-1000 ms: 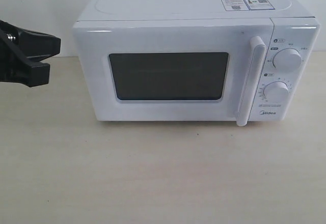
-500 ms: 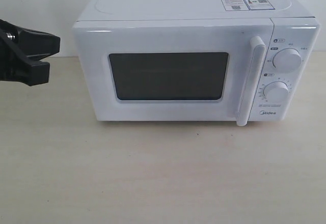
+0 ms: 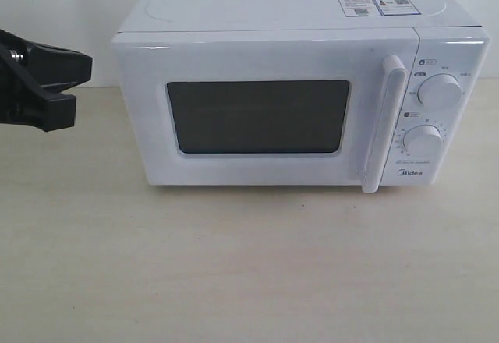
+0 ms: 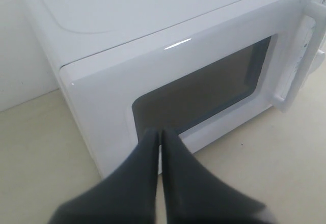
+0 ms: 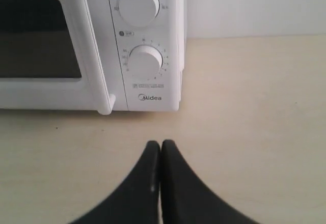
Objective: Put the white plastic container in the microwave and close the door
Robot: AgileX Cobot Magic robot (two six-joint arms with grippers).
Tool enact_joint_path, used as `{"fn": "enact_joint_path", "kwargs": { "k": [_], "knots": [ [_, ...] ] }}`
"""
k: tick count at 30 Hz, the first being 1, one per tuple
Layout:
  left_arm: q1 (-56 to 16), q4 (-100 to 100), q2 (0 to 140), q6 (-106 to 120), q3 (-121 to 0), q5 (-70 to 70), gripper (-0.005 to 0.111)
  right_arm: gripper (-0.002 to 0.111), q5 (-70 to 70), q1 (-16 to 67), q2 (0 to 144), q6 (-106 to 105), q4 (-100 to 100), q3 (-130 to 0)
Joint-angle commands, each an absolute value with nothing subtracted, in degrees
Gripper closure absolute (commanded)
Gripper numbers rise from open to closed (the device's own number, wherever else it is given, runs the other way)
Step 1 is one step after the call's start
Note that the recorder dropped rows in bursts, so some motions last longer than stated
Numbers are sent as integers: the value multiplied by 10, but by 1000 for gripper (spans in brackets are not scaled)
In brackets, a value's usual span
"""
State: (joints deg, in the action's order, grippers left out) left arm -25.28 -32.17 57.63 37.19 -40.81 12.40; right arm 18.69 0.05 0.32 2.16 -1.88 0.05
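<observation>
My left gripper [image 4: 159, 135] had its two fingers pressed together on nothing, off the microwave [image 3: 296, 86] corner farthest from the handle [image 3: 384, 125]. My right gripper [image 5: 160, 145] was likewise pinched shut and empty, low over the table [image 5: 254, 132] in front of the lower dial [image 5: 145, 61]. The door [image 3: 257, 117] sat flush against the front.

The white plastic container showed in none of my views: not on the table, not in either grip. The dark window gave nothing away of the inside. I judged that it was either already shut in, with the job at its end, or out of sight, in which case the next move called for hooking the handle and swinging the door wide before any carrying.

The exterior view gave the whole front and the stickers [image 3: 374, 5] on top, but not my right gripper. Only the right wrist view showed the bare table beside the dial panel, and the left wrist view showed my left fingers closed
</observation>
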Motion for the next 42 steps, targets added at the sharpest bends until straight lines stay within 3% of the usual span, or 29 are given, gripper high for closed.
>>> {"fn": "enact_joint_path", "kwargs": {
  "k": [1, 36, 42],
  "knots": [
    [-253, -321, 575, 371, -406, 118, 102, 109, 196, -1, 0, 16, -6, 0],
    [-253, -312, 569, 377, -406, 117, 102, 109, 196, -2, 0, 14, -6, 0],
    [-174, -261, 483, 363, -406, 104, 102, 109, 196, -2, 0, 14, -7, 0]
  ]
}}
